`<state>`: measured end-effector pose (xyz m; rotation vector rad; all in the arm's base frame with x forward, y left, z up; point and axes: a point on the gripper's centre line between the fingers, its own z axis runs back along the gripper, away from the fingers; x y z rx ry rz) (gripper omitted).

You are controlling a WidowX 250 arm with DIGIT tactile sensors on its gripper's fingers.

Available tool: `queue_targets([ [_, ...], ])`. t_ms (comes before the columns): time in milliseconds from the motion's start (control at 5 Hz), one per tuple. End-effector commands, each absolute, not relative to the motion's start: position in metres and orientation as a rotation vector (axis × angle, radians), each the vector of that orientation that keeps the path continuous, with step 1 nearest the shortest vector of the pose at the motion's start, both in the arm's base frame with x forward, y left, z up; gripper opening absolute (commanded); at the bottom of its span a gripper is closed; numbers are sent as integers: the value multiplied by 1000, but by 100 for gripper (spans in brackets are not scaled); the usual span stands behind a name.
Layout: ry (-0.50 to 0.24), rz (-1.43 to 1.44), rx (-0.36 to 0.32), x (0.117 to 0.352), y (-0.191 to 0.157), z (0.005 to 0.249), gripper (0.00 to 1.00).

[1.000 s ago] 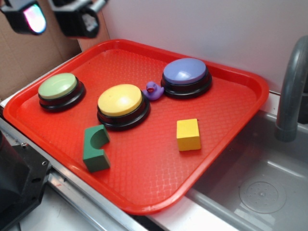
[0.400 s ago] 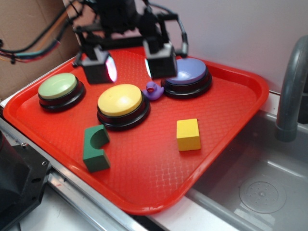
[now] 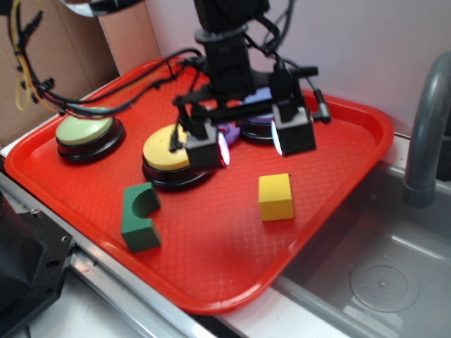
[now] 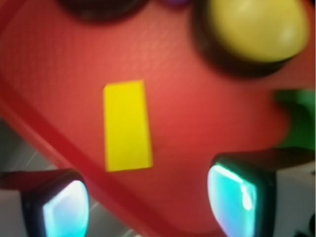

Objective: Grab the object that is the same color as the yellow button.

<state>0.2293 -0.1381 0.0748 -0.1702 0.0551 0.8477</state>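
Approach phase: gripper (image 3: 250, 144) over tray, not on target yet.

Fingers spread wide, nothing between them; hanging above the gap btwn yellow button (image 3: 168, 151) and purple button (image 3: 262, 125), probably so jaws can drop straddling the block. Yellow cube (image 3: 275, 196) sits alone on red tray (image 3: 211, 282), fwd-right of the yellow btn, clear of green arch block (image 3: 139, 217). Wrist cam: cube (image 4: 127, 125) ahead of the pads (image 4: 232, 195), roughly centred btwn them, so alignment looks OK. Needs more fwd travel + descent.
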Motion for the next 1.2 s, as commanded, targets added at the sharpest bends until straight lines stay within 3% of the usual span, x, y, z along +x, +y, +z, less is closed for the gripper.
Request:
queue_targets([
  [0,11,871,-155,257,-144,57,100],
  [600,68,936,-149,259,-149,28,100],
  [800,68,950,-124,258,-150,25,17],
  [1000,55,946,-138,258,-147,30,0],
])
